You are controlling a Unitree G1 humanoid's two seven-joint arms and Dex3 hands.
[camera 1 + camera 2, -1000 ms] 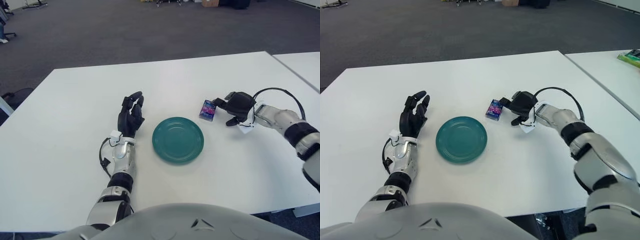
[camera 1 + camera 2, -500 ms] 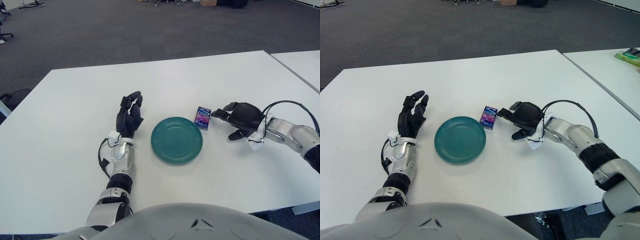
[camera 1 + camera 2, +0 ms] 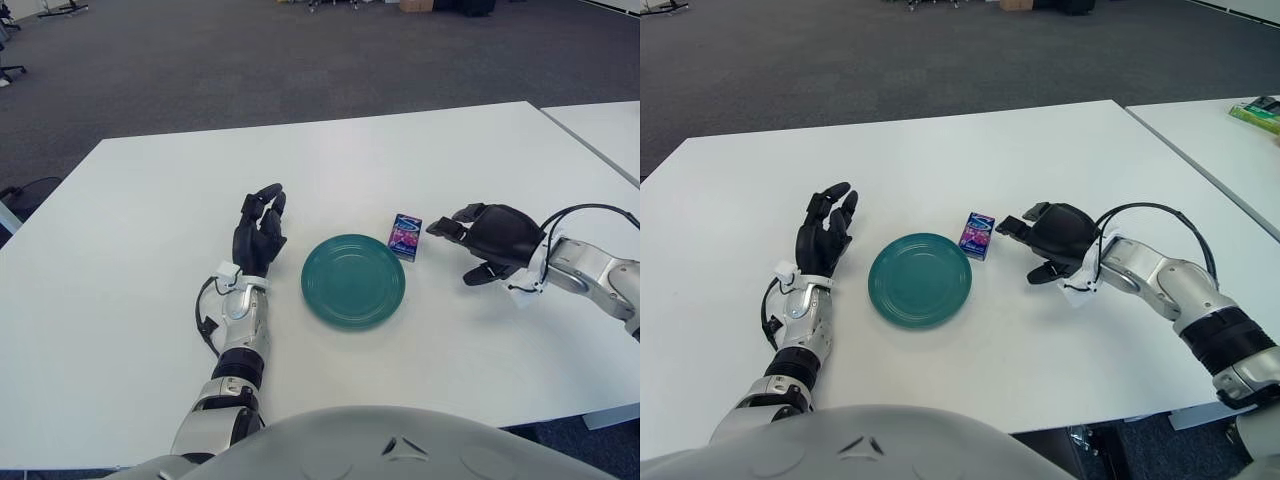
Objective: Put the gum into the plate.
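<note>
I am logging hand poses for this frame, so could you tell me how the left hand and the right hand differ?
The left hand lies left of the green plate with fingers stretched away from the robot; the right hand is right of it, fingers pointing sideways toward the gum box. The right hand is near the gum, the left far. Both are black and hold nothing.

A teal plate (image 3: 353, 281) sits on a white tabletop (image 3: 150, 230); the gum box (image 3: 405, 236) is purple-blue with pink speckling, and the carpet (image 3: 250, 60) is dark grey.
</note>
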